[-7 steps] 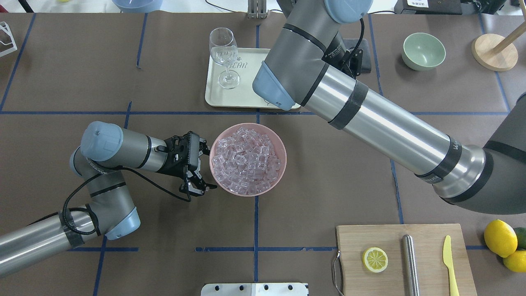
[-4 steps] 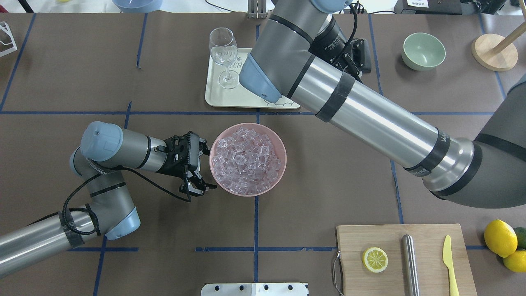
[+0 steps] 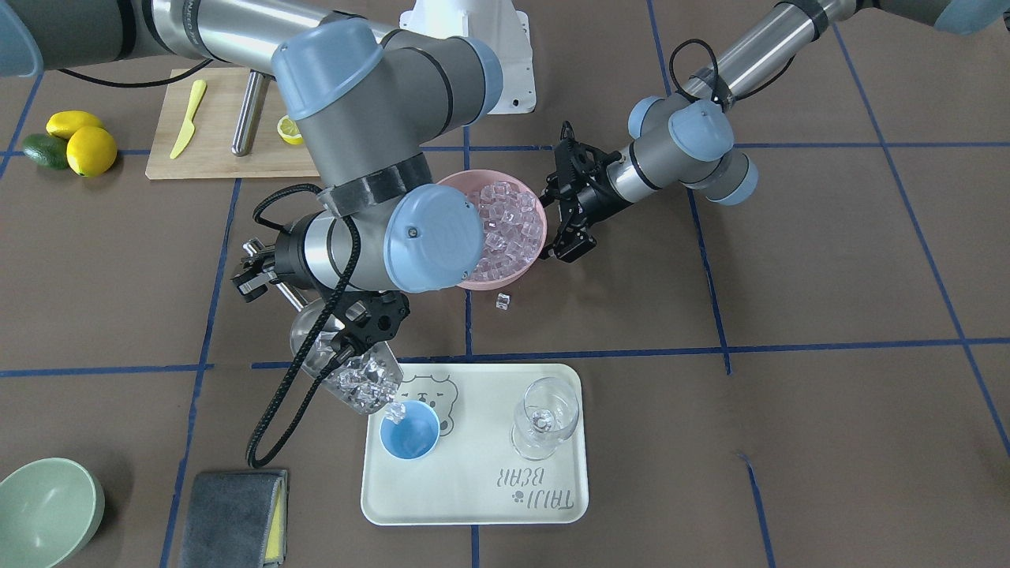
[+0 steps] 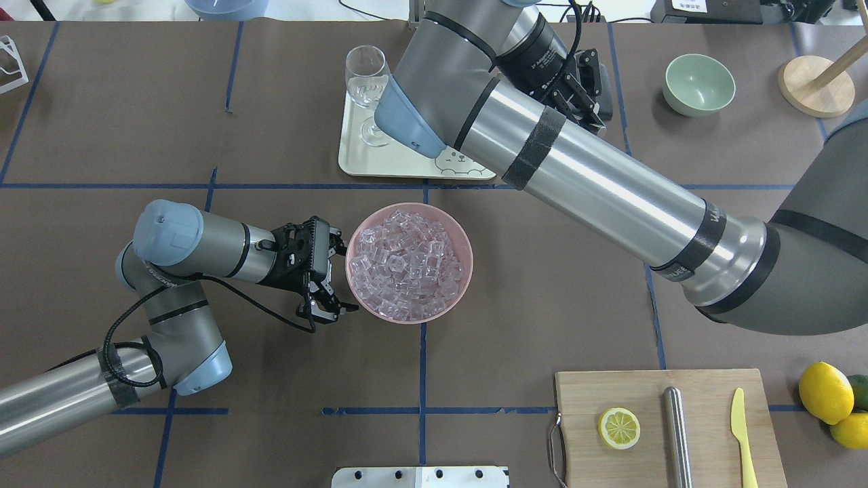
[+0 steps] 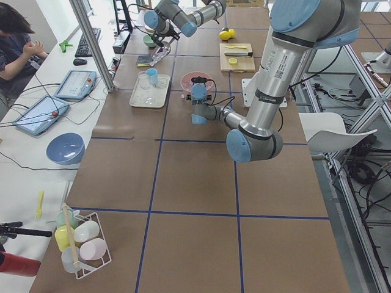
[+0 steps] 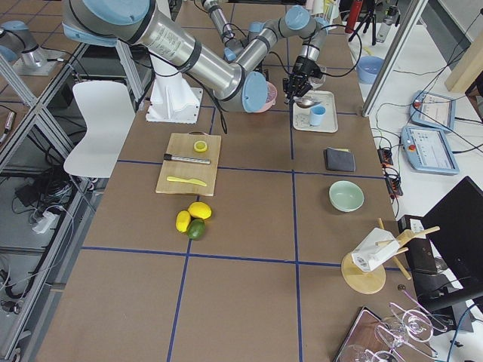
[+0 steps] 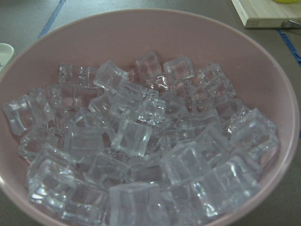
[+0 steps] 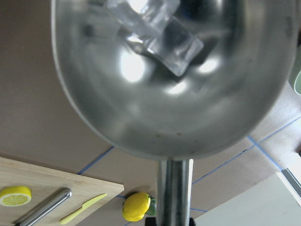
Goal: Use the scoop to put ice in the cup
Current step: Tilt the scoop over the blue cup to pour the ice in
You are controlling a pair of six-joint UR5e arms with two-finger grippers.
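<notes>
My right gripper (image 3: pixel 251 276) is shut on the thin handle of the steel scoop (image 3: pixel 347 371), which tilts down over the light-blue cup (image 3: pixel 409 432) on the cream tray (image 3: pixel 489 489). Ice (image 3: pixel 364 385) lies in the trough and one cube drops at the cup's rim. The right wrist view shows the scoop (image 8: pixel 169 103) with cubes (image 8: pixel 155 28) at its far end. My left gripper (image 4: pixel 337 274) is open beside the left rim of the pink bowl (image 4: pixel 468 251), which is full of ice (image 7: pixel 141 141). The overhead view hides cup and scoop.
A wine glass (image 3: pixel 543 426) stands on the tray beside the cup. A loose ice cube (image 3: pixel 503 300) lies on the table by the pink bowl. A green bowl (image 4: pixel 698 85), a grey cloth (image 3: pixel 233 517) and a cutting board (image 4: pixel 705 447) with knife, cylinder and lemon slice lie around.
My right arm has risen a little, with the scoop still over the cup. The left arm and the pink bowl have not moved.
</notes>
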